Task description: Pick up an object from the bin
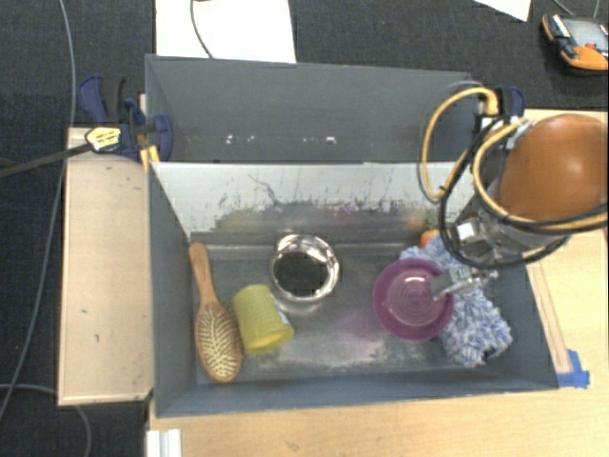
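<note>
The gripper (460,284) hung low at the right side of the bin (285,112), above the right rim of a round purple bowl (409,303) where it met a crumpled blue-and-white knitted cloth (479,329). How its jaws stood could not be told, nor whether they touched either thing. The cloth lay against the right wall, leaving little room there. Bare floor lay in front of the bowl and to its left, before a round metal bowl, a yellow cup (259,318) and a wooden hairbrush (214,327).
</note>
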Robot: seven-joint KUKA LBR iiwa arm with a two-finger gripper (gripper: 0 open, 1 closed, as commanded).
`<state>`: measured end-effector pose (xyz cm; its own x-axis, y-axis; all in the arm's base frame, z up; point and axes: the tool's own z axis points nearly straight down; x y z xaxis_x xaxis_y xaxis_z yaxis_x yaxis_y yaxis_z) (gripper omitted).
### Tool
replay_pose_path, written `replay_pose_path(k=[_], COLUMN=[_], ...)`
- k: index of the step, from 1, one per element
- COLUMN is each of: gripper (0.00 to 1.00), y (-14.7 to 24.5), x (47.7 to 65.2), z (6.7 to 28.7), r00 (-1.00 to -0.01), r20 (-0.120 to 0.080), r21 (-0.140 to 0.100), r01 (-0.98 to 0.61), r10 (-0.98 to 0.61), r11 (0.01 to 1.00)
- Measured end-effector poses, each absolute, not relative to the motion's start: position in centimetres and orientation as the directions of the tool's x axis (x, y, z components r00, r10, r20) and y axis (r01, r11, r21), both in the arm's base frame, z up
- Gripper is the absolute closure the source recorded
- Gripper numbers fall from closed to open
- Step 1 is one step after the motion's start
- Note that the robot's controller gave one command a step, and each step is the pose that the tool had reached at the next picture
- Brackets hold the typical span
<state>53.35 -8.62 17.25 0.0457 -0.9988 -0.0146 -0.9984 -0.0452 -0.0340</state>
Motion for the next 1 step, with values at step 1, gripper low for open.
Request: replay_pose_path(k=[1], gripper=[1.00], y=[-8.17], x=[53.12], z=[15.47], r00=[0.108], r20=[-0.008], r21=[-0.049], r01=[-0.993], r10=[-0.994], r11=[-0.108])
